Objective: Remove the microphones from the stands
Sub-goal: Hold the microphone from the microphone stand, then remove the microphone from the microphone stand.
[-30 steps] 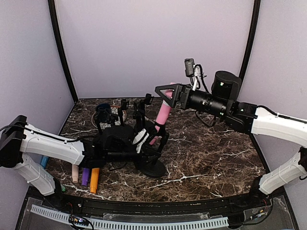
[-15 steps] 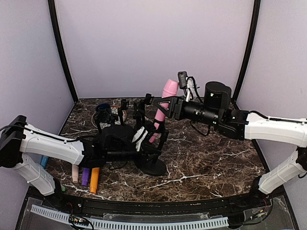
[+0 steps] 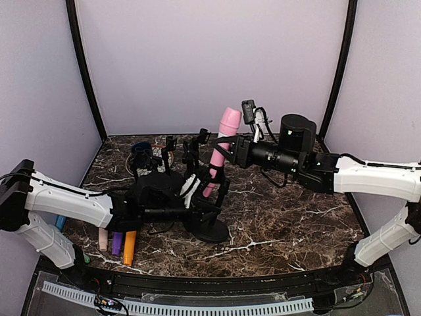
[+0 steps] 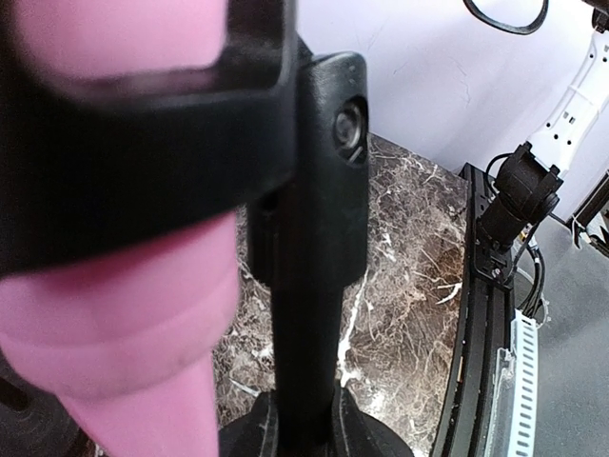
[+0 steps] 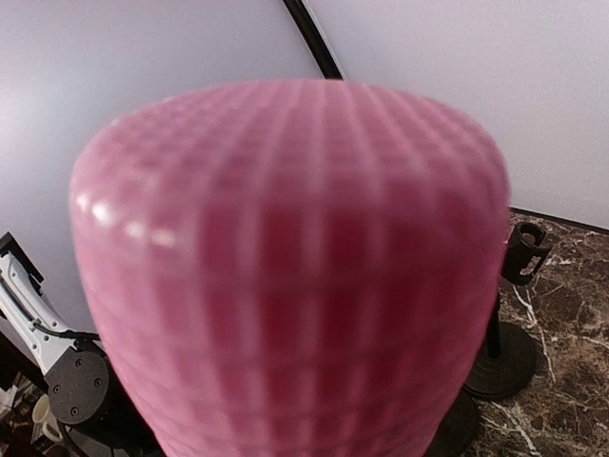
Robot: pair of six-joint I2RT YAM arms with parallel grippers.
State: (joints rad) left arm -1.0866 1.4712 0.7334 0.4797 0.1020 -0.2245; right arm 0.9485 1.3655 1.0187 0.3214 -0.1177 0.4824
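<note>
The pink microphone (image 3: 227,131) leans in the clip of a black stand (image 3: 210,229) at mid-table. My right gripper (image 3: 222,147) reaches in from the right, and its fingers press both sides of the microphone body just below the head. In the right wrist view the mesh head (image 5: 295,267) fills the frame and hides the fingers. My left gripper (image 3: 197,212) is shut on the stand's pole low down. Seen from the left wrist, the pole (image 4: 309,286) runs up between my fingers (image 4: 243,428), and the clip (image 4: 143,171) wraps the pink handle (image 4: 124,343).
Other black stands (image 3: 168,150) and a blue cup (image 3: 140,150) stand at the back left. Orange (image 3: 129,245), purple (image 3: 117,243) and pale (image 3: 102,238) cylinders lie at the front left. Another stand (image 5: 504,352) shows in the right wrist view.
My right gripper has moved left and down onto the microphone, and its jaws have narrowed around the body. The left gripper has stayed on the pole.
</note>
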